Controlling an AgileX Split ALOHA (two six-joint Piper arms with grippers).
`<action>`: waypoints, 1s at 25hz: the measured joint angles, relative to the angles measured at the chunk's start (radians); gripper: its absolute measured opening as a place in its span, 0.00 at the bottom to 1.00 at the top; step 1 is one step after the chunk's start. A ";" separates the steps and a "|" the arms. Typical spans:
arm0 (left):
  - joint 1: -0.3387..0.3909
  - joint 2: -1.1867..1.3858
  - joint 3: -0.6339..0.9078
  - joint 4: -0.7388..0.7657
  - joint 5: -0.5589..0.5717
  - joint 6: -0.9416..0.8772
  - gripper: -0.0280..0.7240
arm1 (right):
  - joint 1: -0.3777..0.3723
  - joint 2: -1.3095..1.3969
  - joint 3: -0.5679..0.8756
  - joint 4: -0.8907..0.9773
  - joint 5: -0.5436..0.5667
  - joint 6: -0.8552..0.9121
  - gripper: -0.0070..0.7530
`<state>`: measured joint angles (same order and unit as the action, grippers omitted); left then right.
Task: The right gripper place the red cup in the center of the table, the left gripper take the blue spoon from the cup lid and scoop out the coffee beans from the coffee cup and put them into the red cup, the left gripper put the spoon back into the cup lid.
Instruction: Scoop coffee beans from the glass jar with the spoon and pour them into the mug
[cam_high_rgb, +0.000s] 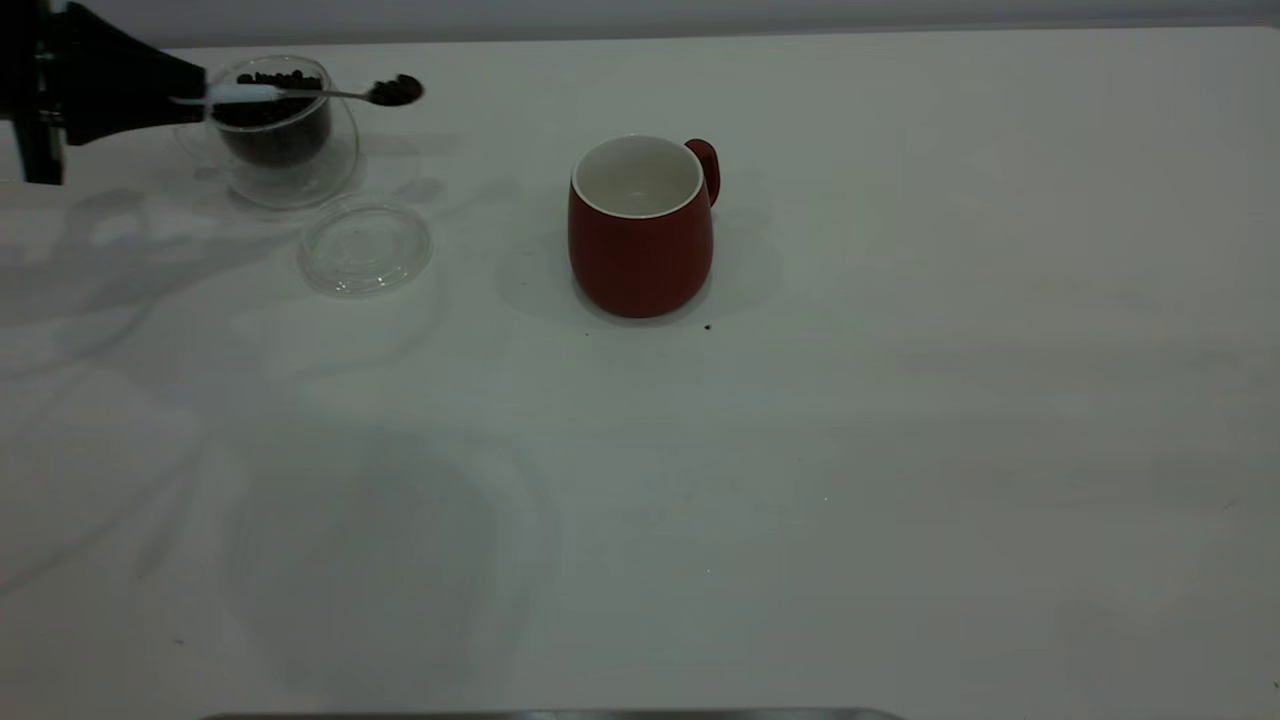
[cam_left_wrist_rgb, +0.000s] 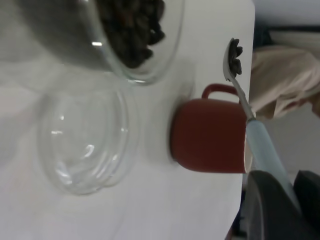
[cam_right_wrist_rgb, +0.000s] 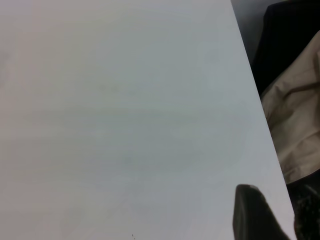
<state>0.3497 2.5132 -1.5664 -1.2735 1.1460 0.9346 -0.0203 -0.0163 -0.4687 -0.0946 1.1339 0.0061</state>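
My left gripper (cam_high_rgb: 190, 92) at the far left of the table (cam_high_rgb: 900, 450) is shut on the pale handle of the blue spoon (cam_high_rgb: 300, 93). The spoon is level in the air, and its bowl holds coffee beans (cam_high_rgb: 396, 90) just past the right side of the coffee cup (cam_high_rgb: 275, 130). The glass cup still holds many beans. The clear cup lid (cam_high_rgb: 365, 246) lies empty in front of it. The red cup (cam_high_rgb: 640, 225) stands upright and empty near the table's middle. The left wrist view shows the gripper (cam_left_wrist_rgb: 292, 200), spoon (cam_left_wrist_rgb: 262, 145), red cup (cam_left_wrist_rgb: 207, 135) and lid (cam_left_wrist_rgb: 82, 135). My right gripper (cam_right_wrist_rgb: 257, 215) is off the exterior view, over bare table.
A tiny dark speck (cam_high_rgb: 707, 326) lies on the table just in front of the red cup. Beige cloth (cam_right_wrist_rgb: 295, 125) hangs beyond the table's edge in the right wrist view.
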 joint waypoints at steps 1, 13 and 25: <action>-0.012 0.000 0.000 0.001 0.000 0.000 0.20 | 0.000 0.000 0.000 0.000 0.000 0.000 0.33; -0.107 0.000 0.000 0.003 0.000 -0.023 0.20 | 0.000 0.000 0.000 0.000 0.000 0.000 0.33; -0.174 0.000 0.000 -0.020 0.001 -0.048 0.20 | 0.000 0.000 0.000 0.000 0.000 0.000 0.33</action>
<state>0.1761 2.5132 -1.5664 -1.2938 1.1472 0.8869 -0.0203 -0.0163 -0.4687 -0.0946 1.1339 0.0061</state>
